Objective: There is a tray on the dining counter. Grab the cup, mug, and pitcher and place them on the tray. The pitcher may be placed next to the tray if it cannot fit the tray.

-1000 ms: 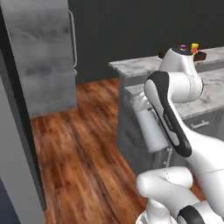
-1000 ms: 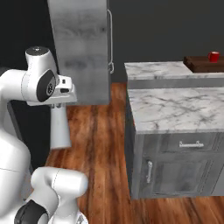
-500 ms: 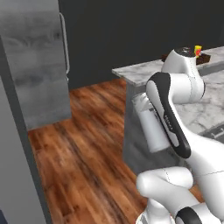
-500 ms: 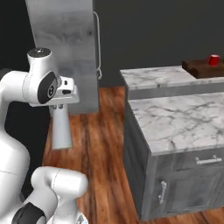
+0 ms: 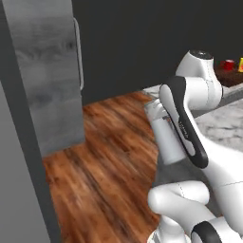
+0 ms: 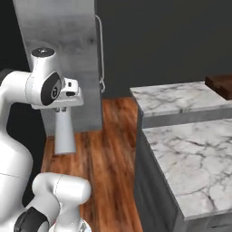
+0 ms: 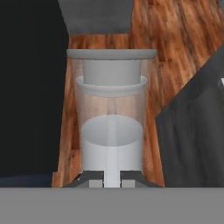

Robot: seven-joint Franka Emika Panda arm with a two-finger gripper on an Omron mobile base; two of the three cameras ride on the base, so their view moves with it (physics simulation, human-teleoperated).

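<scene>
- At the far left of both base views stands a tall grey brushed-metal refrigerator door with a slim vertical handle. It takes no part in the task.
- The tall slim translucent pale grey pitcher hangs upright below the hand, over the brown wooden plank floor. In the left base view its body shows beside the dark forearm, clear of every surface.
- The two-finger gripper is clenched on the pitcher from above. The hand view looks down the cylinder, with the fingertips set close on either side of a narrow part at its top. Whether that part is the lid or the handle cannot be told.
- Judgement: the top grip keeps the pitcher vertical in transit, so it can be lowered straight down onto its base.
- To the right lies the nearer white marble worktop over dark grey cabinets.
- Beyond it runs the long white marble dining counter.
- The dark brown wooden tray sits on the dining counter at the right edge of the right base view, well apart from the pitcher.
- In the left base view the small glossy red mug stands at the tray's position, and a small yellow cup shows at the frame edge beside it.
- Judgement: the pitcher is the item in hand; it goes onto the tray, or beside it if space is short.
</scene>
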